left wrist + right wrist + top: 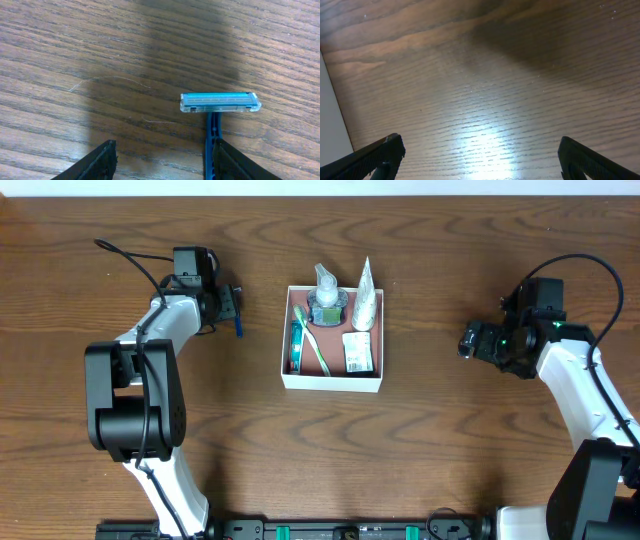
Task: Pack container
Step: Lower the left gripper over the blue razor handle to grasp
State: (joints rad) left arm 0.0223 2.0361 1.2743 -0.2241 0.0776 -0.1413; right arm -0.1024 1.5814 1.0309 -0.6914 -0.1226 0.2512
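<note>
container [332, 383], white-walled and pink inside, sits on the table [450, 460] between your two arms, toiletries [327, 305] in it. your left gripper [165, 145] stands spread, low over a blue razor [220, 101] lying on the wood, handle just beside one finger, not pinched. your right gripper [480, 139] gapes wide above the table

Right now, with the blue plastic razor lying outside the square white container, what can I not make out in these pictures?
- Blue plastic razor: left wrist view, handle cut off by the bottom edge; contact with the left gripper unclear.
- Printed packet in the square white container: overhead view, print too small.
- White strip: right wrist view, cut off by the left edge; identity unclear.
</note>
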